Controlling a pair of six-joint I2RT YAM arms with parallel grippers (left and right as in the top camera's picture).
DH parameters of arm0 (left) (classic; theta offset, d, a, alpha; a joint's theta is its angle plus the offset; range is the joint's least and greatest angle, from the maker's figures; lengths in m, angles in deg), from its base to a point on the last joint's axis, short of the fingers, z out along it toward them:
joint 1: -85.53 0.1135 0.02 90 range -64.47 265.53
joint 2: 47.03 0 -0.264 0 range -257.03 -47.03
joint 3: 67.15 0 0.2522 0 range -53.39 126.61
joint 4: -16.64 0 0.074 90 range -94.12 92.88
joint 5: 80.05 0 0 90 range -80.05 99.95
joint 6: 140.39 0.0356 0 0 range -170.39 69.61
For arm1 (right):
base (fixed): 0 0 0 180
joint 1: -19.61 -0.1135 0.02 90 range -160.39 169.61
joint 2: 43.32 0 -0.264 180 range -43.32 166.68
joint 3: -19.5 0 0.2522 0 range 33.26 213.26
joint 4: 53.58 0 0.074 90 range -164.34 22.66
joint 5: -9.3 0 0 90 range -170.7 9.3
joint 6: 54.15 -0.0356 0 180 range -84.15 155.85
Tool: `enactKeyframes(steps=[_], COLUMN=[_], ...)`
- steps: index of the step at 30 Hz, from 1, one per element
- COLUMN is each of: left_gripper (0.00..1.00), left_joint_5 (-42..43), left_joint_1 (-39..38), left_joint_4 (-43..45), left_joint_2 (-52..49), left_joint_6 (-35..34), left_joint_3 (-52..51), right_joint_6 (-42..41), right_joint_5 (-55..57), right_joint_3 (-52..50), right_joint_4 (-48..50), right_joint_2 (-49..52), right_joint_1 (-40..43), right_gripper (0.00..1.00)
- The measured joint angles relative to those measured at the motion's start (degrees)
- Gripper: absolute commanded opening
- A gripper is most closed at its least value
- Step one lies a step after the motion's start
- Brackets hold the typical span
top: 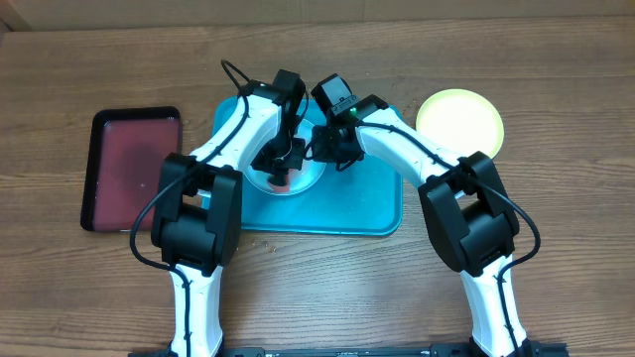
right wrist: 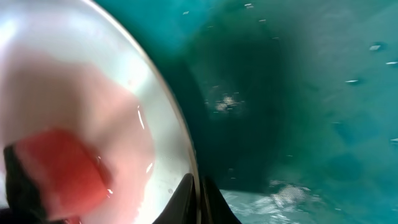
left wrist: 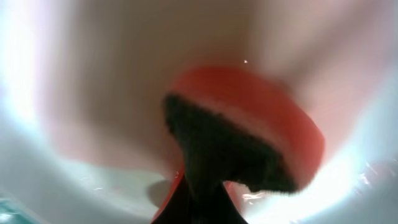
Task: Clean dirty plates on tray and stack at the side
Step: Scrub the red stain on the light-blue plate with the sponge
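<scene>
A pale whitish plate lies on the turquoise tray. My left gripper is shut on a red sponge with a dark scrub side and presses it onto the plate's inside. The left wrist view is filled by the sponge against the plate, and the left gripper clamps the sponge from above. My right gripper is shut on the plate's right rim. In the right wrist view, one finger of that gripper sits on each side of the plate edge, above the tray. A yellow-green plate rests on the table to the tray's right.
A dark red tray with a black rim lies on the wooden table left of the turquoise tray. Both arms lean in over the turquoise tray, with their bases at the table's near edge.
</scene>
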Motion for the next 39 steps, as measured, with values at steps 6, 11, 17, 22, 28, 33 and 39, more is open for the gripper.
enactKeyframes(steps=[6, 11, 17, 22, 28, 33, 39], left_gripper=[0.04, 0.04, 0.04, 0.04, 0.04, 0.04, 0.04], left_joint_5=[-10.0, -6.5, 7.7, 15.7, 13.5, 4.6, -11.5], left_joint_1=[0.6, 1.7, 2.7, 2.3, 2.6, 2.8, 4.3], left_joint_4=[6.5, 12.0, 16.8, 14.4, 7.8, 3.3, 1.8], left_joint_2=[0.0, 0.0, 0.0, 0.0, 0.0, 0.0, 0.0], left_joint_6=[-5.8, -10.4, -11.6, -7.2, -2.5, -1.6, -2.9], left_joint_3=[0.0, -0.1, -0.1, -0.1, 0.0, 0.3, 0.2], right_joint_6=[-0.1, 0.0, -0.1, -0.1, 0.0, 0.0, 0.0], right_joint_5=[0.0, 0.1, 0.5, 0.5, 0.2, -1.2, -1.2], right_joint_3=[0.0, 0.0, 0.0, 0.0, 0.0, 0.0, 0.0], right_joint_4=[0.1, 0.0, 0.0, 0.0, 0.0, 0.0, 0.0], right_joint_2=[0.0, 0.0, 0.0, 0.0, 0.0, 0.0, 0.0], right_joint_1=[-0.2, -0.2, 0.1, 0.1, 0.0, -1.0, -1.2], right_gripper=[0.04, 0.04, 0.04, 0.04, 0.04, 0.04, 0.04])
